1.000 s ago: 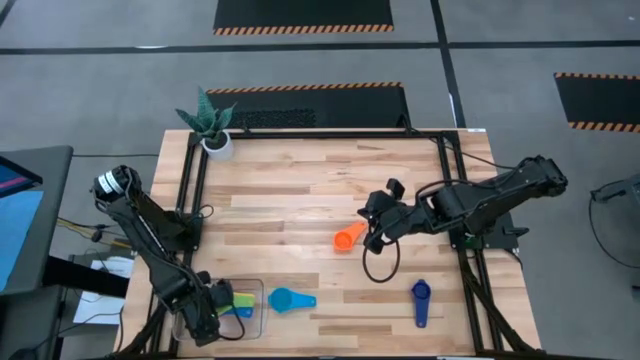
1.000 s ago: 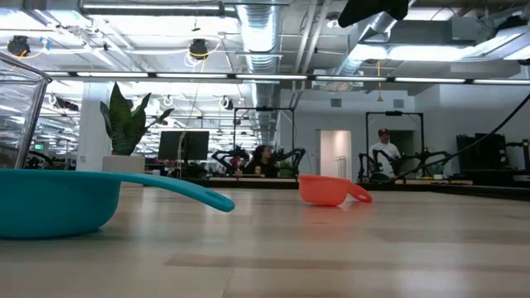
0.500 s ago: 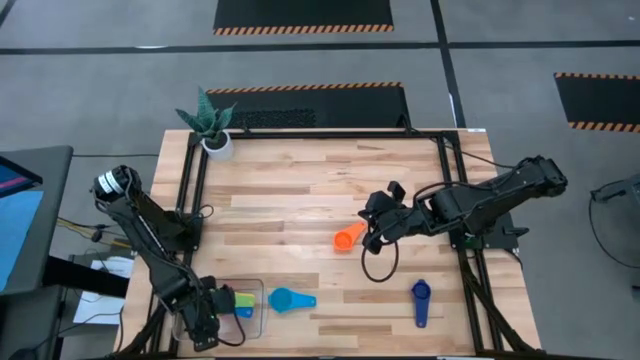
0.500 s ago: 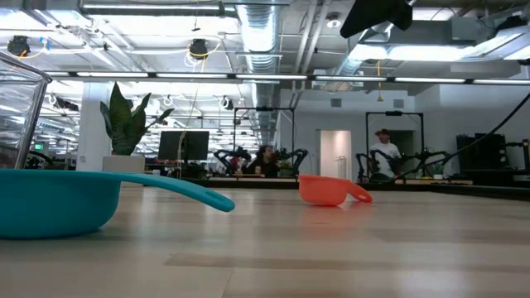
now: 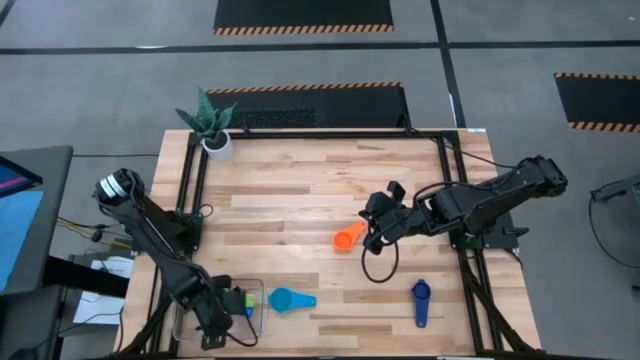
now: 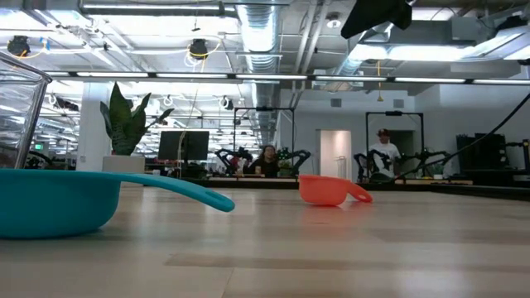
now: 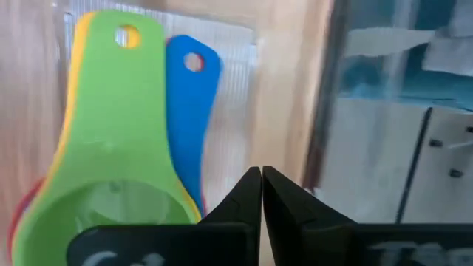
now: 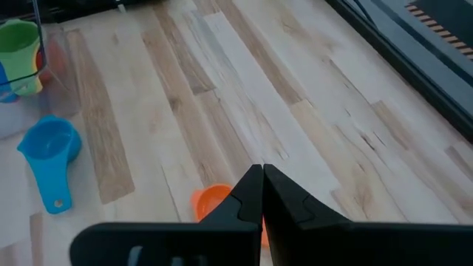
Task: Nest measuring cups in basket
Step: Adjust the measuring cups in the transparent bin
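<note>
The clear basket (image 5: 256,287) stands at the table's near left. In it a green cup (image 7: 111,148) sits nested on a yellow one, beside a medium blue handle (image 7: 191,111). My left gripper (image 7: 261,185) hangs shut over the basket floor beside that handle, holding nothing. A light blue cup (image 5: 285,298) rests on the table just right of the basket. An orange-red cup (image 5: 348,238) lies mid-table, and my right gripper (image 8: 261,177) is shut and raised above it. A dark blue cup (image 5: 420,298) lies at the near right.
A potted plant (image 5: 212,125) stands at the far left corner. A black frame rail (image 5: 195,200) runs along the table's left side, another (image 5: 455,180) along its right. Bare wood lies between the cups. People sit far behind the table (image 6: 267,159).
My left gripper has shifted a little toward the table's right over the basket and has rolled about its own axis. The cups have stayed where they were.
</note>
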Action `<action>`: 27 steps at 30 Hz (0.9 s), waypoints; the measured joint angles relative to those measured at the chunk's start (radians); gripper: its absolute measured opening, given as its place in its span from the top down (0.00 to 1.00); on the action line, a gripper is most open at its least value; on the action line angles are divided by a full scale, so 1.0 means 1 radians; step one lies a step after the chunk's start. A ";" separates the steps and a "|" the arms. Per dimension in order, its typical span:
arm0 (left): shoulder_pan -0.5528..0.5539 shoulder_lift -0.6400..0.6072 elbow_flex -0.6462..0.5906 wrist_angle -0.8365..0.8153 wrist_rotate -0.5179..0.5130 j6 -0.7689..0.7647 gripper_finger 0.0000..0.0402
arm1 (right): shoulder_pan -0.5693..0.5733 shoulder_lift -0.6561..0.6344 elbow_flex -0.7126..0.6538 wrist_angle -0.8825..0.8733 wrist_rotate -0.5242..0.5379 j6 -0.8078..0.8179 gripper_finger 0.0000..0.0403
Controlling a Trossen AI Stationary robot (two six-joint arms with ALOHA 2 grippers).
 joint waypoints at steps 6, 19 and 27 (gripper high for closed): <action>0.005 0.120 0.040 0.035 0.061 0.048 1.00 | 0.000 0.000 0.001 -0.010 0.000 -0.003 0.93; 0.055 0.278 0.179 -0.136 -0.029 0.180 1.00 | 0.000 0.000 0.001 -0.033 0.000 -0.003 0.93; 0.066 0.266 0.199 -0.171 -0.153 0.077 1.00 | 0.000 0.000 0.001 -0.093 0.000 -0.003 0.93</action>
